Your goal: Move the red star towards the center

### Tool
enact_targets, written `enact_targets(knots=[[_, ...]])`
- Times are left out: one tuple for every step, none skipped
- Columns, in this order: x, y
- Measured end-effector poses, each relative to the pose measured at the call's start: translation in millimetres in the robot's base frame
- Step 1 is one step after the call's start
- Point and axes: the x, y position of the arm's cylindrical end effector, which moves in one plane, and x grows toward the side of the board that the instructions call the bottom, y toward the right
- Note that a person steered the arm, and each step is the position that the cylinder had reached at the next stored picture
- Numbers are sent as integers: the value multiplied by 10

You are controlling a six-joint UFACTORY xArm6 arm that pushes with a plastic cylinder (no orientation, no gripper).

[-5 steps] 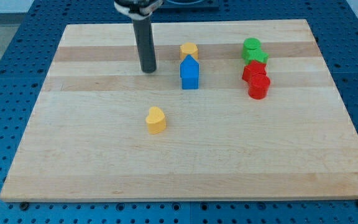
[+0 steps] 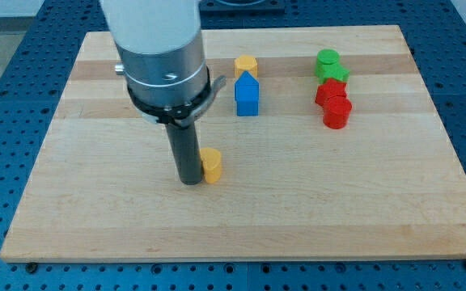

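1. Tip (image 2: 190, 181) down on the board (image 2: 95, 210), touching or just short of the yellow block (image 2: 211, 164) on its view-right side (contact can't be confirmed, rod hides part of that block).
2. No fingers on this rig: only a plain rod, nothing to spread, press or pinch.
3. Red star (image 2: 329, 91) sits well apart from tip, far to view-right and somewhat toward view-top.
4. Star packed in a column: green blocks (image 2: 328, 65) touching it on the view-top side, second red block (image 2: 337, 112) touching on the view-bottom side (star points hard to make out, upper red one taken as the star).
5. Blue block (image 2: 247, 96) and small yellow block (image 2: 246, 65) between tip and star, up toward view-top; off the straight line from tip to star, so likely not in the way.
6. Key relation: centre lies view-left and view-bottom of star, i.e. on the tip's side of it. Tip currently on the wrong side for a push.
7. Judgement: need to get round to star's view-right/top flank first, then push toward view-left and down. Green stack crowds that flank, so entry from view-right probably cleaner.
8. Risk: lower red block likely dragged along with star if push angle too steep.
9. Task progress: star not yet moved, by the look of it.
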Motion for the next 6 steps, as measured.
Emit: enact_targets(knots=[[0, 215], [15, 433], [16, 616], [15, 724], [-53, 729], [-181, 720]])
